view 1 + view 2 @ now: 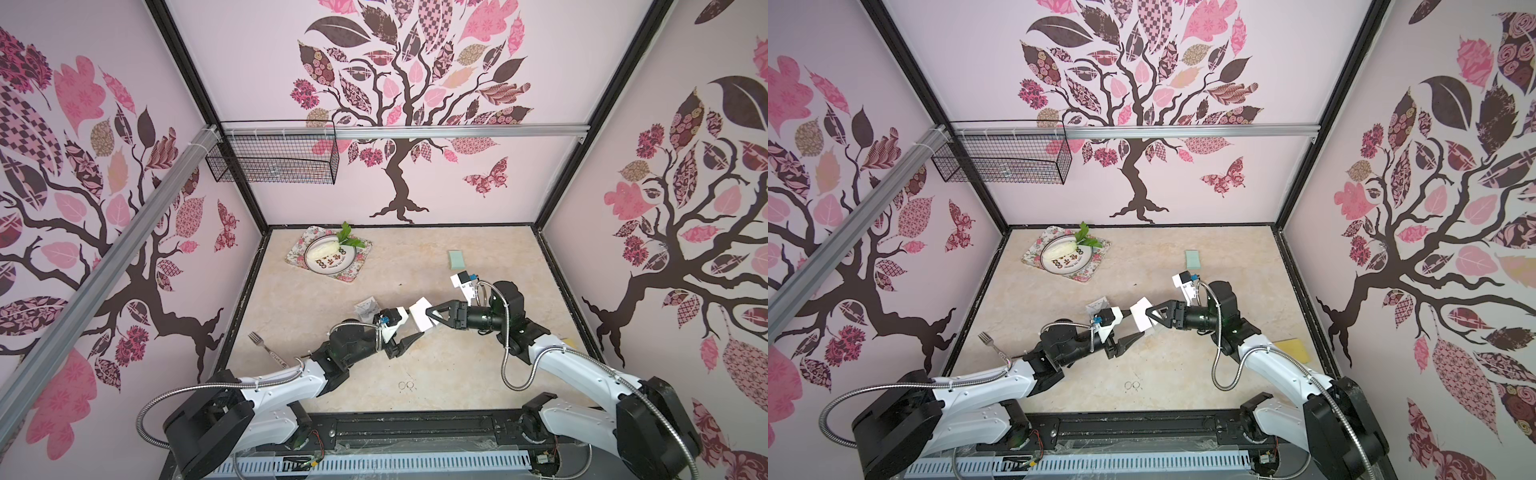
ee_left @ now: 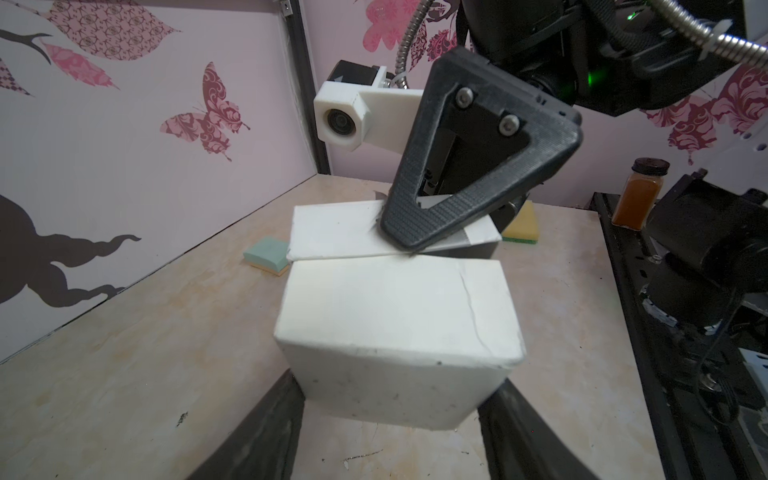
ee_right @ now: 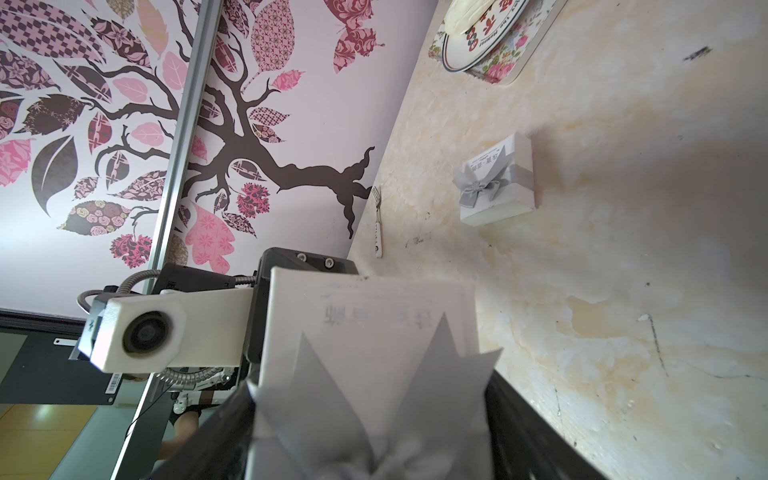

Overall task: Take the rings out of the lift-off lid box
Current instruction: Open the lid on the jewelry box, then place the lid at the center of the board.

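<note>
You face a booth closed in by pale pink walls [image 1: 249, 62] on three sides, each printed with a dark brown tree [image 1: 399, 183], pink and patterned leaves, and butterflies [image 1: 487, 178]. Black frame posts [image 1: 185, 62] rise at the back corners. A silvery rail [image 1: 415, 131] crosses the back wall, and a black wire basket [image 1: 270, 160] hangs from its left end. The tabletop [image 1: 457, 374] is beige with a marble look, scuffed with dark marks and evenly lit.

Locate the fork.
In a top view the fork lies flat on the table near its left edge, handle end by the left arm.
</note>
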